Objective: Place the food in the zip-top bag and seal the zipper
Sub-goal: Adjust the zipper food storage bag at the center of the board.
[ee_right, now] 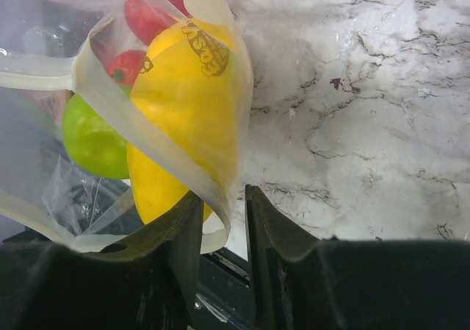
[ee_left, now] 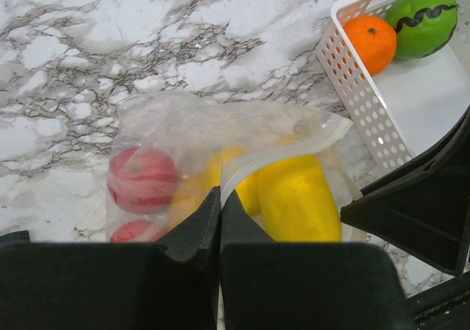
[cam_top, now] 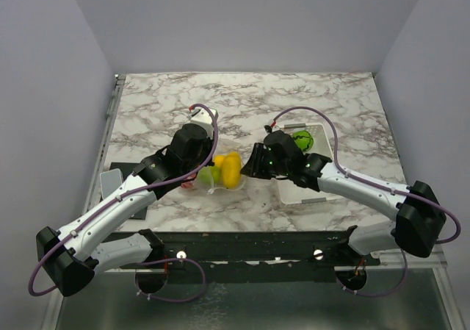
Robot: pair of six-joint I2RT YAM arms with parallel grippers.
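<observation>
left claw (ee_left: 220, 201) closed, pinching zipper (ee_left: 294, 150) of bag (ee_left: 169, 117). right claw (ee_right: 224, 196) jaws slightly apart, zipper strip between them, not clamped. bag on surface (ee_left: 110, 36), mouth open; yellow fruit (ee_left: 297, 198), red fruit (ee_left: 142, 177), green fruit (ee_right: 92, 135) inside. orange (ee_left: 371, 42), striped ball (ee_left: 422, 21) in tray (ee_left: 352, 80) near bag.

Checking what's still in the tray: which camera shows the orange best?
The left wrist view: the orange lies fully visible in the white tray, next to the striped green ball. The top view shows only the green ball there; the orange is hidden. The right wrist view faces the bag and shows no orange.
</observation>
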